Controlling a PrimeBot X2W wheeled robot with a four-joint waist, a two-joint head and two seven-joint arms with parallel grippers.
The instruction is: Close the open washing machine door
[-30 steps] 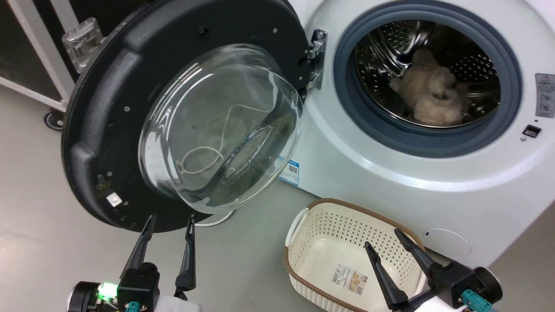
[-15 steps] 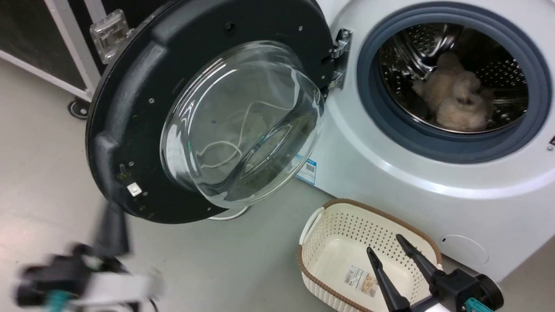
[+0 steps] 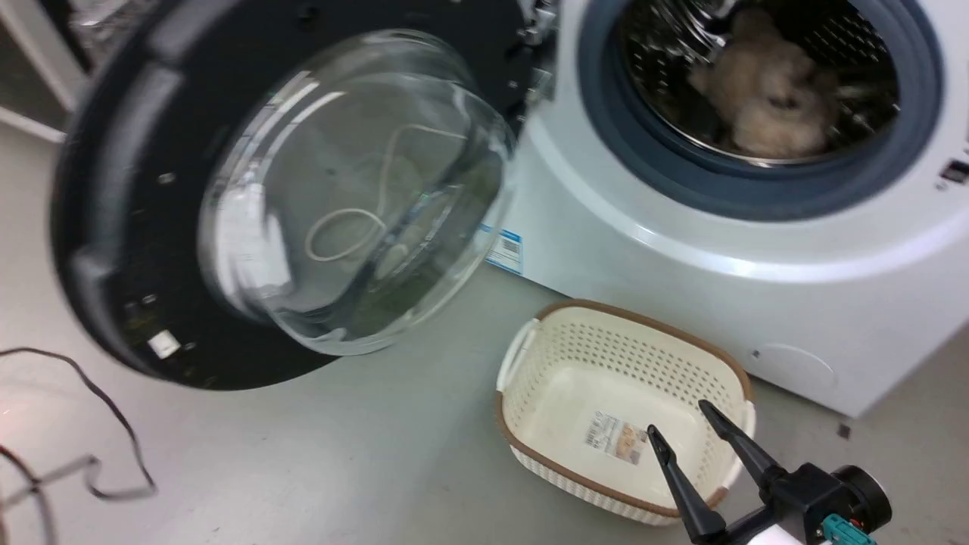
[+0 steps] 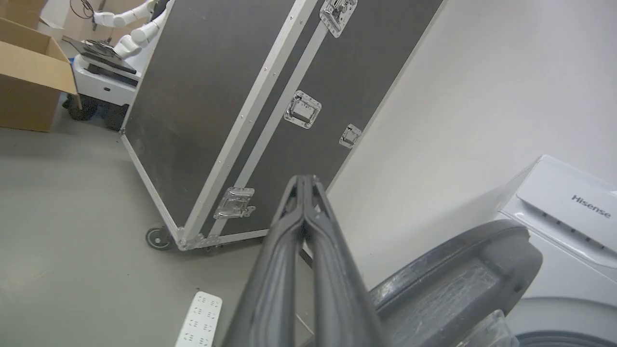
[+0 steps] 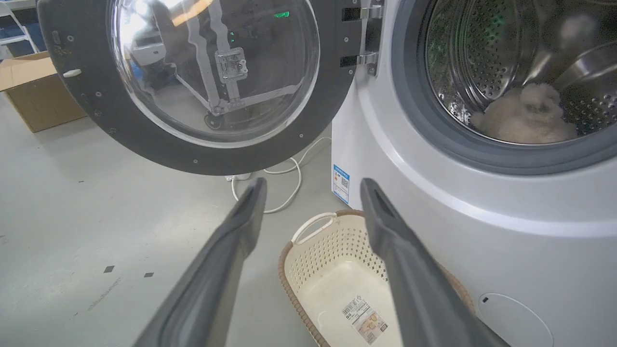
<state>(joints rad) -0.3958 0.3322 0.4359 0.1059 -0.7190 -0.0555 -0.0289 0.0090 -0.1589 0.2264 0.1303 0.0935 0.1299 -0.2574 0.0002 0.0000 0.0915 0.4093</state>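
Hinges (image 5: 366, 58) carry the washing machine door (image 3: 129, 136), standing wide open beside the drum (image 5: 462, 58); it should swing as one rigid, fairly heavy piece. Its bulging glass (image 3: 348, 197) looks slick, so push the black rim (image 3: 87, 235) far from the hinge. The left gripper (image 4: 303, 179), fingers pressed together and empty, seems near that rim's back; the right gripper (image 3: 679, 418) hangs spread, empty, over the basket (image 3: 643, 325).

A robotics lab or test bay, not a home: a white front-loading washing machine (image 3: 681, 288) stands on a bare grey floor (image 4: 72, 217) near a large black wheeled flight case with aluminium edges (image 4: 217, 96). Farther off are a brown cardboard box (image 4: 29, 82) and another robot's white jointed arms (image 4: 118, 18).
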